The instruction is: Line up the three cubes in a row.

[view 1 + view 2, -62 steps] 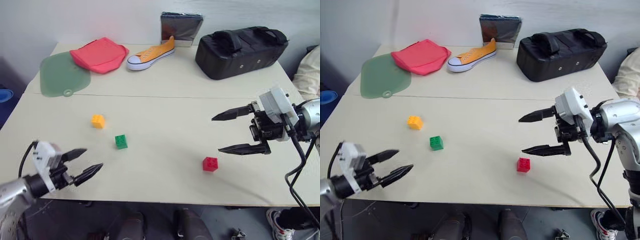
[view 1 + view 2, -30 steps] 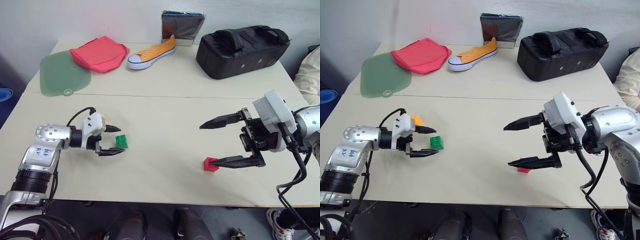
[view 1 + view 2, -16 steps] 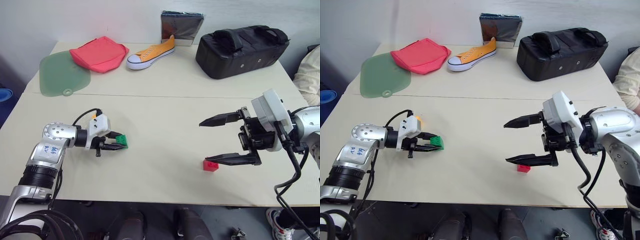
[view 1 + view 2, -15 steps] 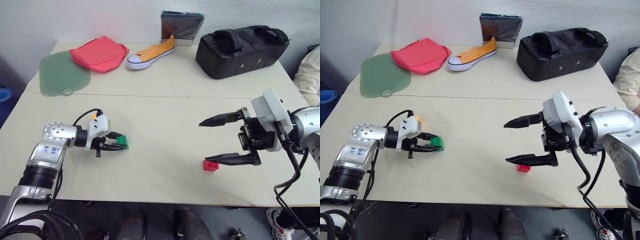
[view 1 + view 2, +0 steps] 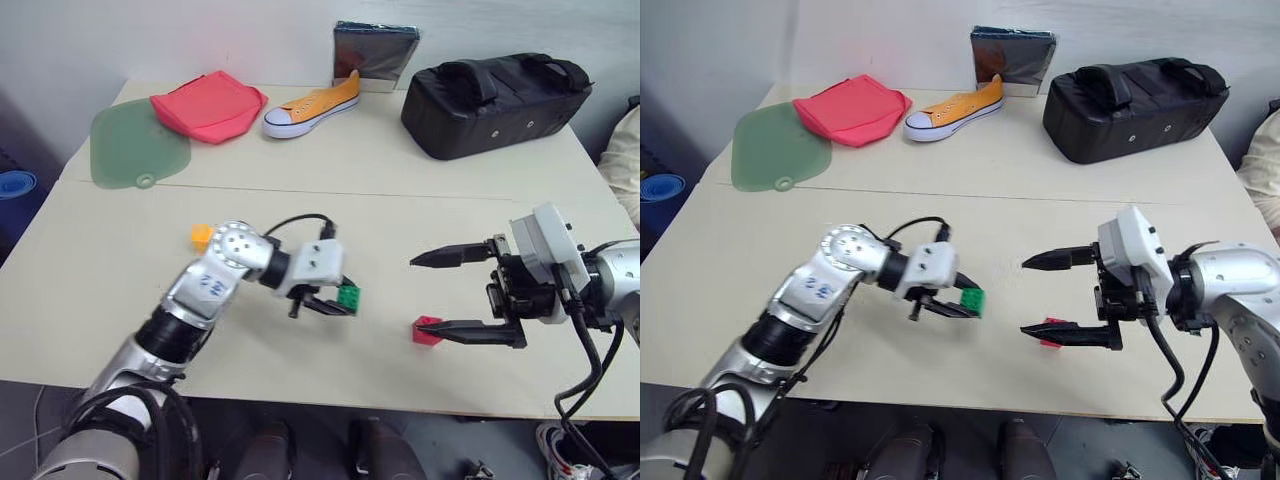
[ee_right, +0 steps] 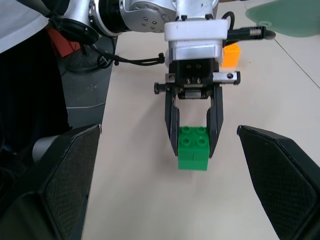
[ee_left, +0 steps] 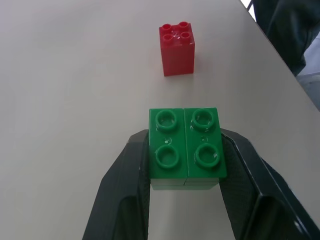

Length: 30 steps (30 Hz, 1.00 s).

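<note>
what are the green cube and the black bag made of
Green cube, held in the left hand: looks like hard moulded plastic, glossy, with round studs on top. Black bag: seemingly soft woven fabric, matte, with sagging handles; exact textile unclear.

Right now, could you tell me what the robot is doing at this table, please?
The robot is lining up three small studded cubes. Its left claw is shut on the green cube and holds it near the middle of the table, with the red cube just beyond it. The right claw is open, its lower finger reaching over the red cube. The yellow-orange cube sits apart on the robot's left, partly hidden behind the left arm. So no row is formed yet.
</note>
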Tool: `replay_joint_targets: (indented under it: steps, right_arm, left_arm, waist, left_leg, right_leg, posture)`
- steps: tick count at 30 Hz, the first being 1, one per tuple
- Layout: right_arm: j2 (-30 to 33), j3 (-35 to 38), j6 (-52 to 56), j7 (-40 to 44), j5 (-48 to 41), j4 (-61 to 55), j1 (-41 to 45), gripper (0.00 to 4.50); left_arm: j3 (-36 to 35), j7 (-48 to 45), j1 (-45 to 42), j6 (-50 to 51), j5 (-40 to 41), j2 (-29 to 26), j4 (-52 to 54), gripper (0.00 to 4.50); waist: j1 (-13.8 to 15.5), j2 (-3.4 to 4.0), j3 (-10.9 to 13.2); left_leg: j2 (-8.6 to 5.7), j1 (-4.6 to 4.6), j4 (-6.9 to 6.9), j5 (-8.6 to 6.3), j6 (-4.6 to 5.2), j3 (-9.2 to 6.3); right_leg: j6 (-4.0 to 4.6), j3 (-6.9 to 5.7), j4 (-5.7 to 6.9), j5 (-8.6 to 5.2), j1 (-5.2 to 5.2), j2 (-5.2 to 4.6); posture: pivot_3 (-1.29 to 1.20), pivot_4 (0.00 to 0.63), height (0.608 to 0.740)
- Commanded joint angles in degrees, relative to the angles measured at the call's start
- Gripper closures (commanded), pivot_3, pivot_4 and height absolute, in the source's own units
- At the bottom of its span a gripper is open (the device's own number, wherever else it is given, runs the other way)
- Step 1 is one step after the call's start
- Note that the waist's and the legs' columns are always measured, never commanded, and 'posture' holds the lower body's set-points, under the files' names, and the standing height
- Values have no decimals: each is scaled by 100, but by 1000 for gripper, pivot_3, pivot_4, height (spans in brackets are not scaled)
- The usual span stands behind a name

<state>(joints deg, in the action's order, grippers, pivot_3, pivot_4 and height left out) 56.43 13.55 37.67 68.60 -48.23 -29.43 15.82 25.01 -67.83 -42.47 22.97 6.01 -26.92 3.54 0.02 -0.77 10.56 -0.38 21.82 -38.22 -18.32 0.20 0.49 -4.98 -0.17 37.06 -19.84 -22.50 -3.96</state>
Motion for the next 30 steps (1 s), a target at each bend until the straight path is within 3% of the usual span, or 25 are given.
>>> replay_joint_targets:
  steps: [1, 11, 30]
  right_arm:
    - [107, 370, -52, -95, -34, -283, -286, 0]
    - [316, 567, -604, 222, 551, -386, -1200, 0]
    - [309, 388, -597, 182, 565, -221, -1006, 0]
  left_arm:
    - [162, 65, 28, 191, -24, 137, 121, 3022]
    - [426, 219, 203, 374, -134, 338, 75, 3022]
    - [517, 710, 481, 93, -476, 471, -189, 3022]
  waist:
    - [-3, -1, 0]
    - [31, -1, 0]
    - [127, -1, 0]
  left_leg:
    - [1, -1, -1, 1, -1, 0]
    - [0, 0, -6, 5, 1, -2]
    - [0, -1, -11, 6, -2, -2]
  right_leg:
    - [0, 1, 1, 0, -1, 1]
    - [-3, 3, 1, 2, 2, 2]
    - [-4, 4, 1, 2, 3, 2]
  posture:
    - [0, 150, 740]
    - [0, 150, 740]
    - [0, 150, 740]
